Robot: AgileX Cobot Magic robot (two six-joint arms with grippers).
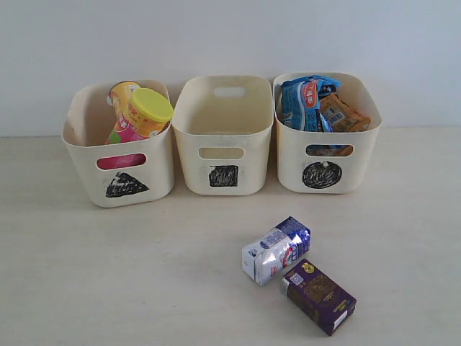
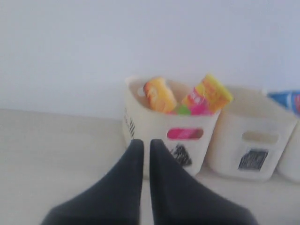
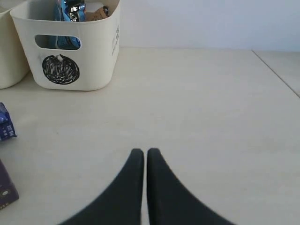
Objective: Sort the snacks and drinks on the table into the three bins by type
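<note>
Three cream bins stand in a row at the back of the table (image 1: 108, 274). The triangle bin (image 1: 83, 155) holds a yellow canister (image 1: 121, 94) and a pink canister with a yellow lid (image 1: 150, 109). Nothing shows inside the square bin (image 1: 223, 155). In the circle bin (image 1: 295, 162) lie a blue bag (image 1: 299, 104) and an orange bag (image 1: 342, 114). Two drink cartons lie on the table in front: white-and-blue (image 1: 276, 250) and dark purple (image 1: 318, 295). Neither arm shows in the exterior view. My left gripper (image 2: 146, 143) is shut and empty, facing the triangle bin (image 2: 154, 131). My right gripper (image 3: 144, 152) is shut and empty over bare table.
A pale wall rises right behind the bins. In the right wrist view the table's edge (image 3: 276, 70) runs off to one side, and the circle bin (image 3: 93, 61) and slivers of the white-and-blue carton (image 3: 4, 124) and the purple carton (image 3: 5, 190) show at the frame's border.
</note>
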